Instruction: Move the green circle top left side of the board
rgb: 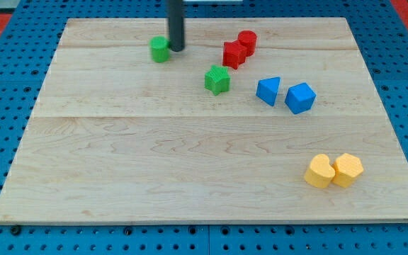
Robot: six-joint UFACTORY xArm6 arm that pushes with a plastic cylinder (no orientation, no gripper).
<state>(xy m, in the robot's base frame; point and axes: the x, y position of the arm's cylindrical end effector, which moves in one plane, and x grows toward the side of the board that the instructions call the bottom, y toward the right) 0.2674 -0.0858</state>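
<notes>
The green circle [160, 49] is a small green cylinder near the top of the wooden board [154, 170], left of centre. My tip [176, 49] is the lower end of a dark rod that comes down from the view's top. It stands right against the green circle's right side. A second green block, star-shaped [217, 80], lies lower and to the right of the tip.
A red star-like block [234, 54] and a red cylinder [247, 41] touch each other right of the tip. A blue triangle [268, 91] and a blue cube-like block [299, 98] lie at centre right. Two yellow blocks [320, 172] [348, 169] sit together at the lower right.
</notes>
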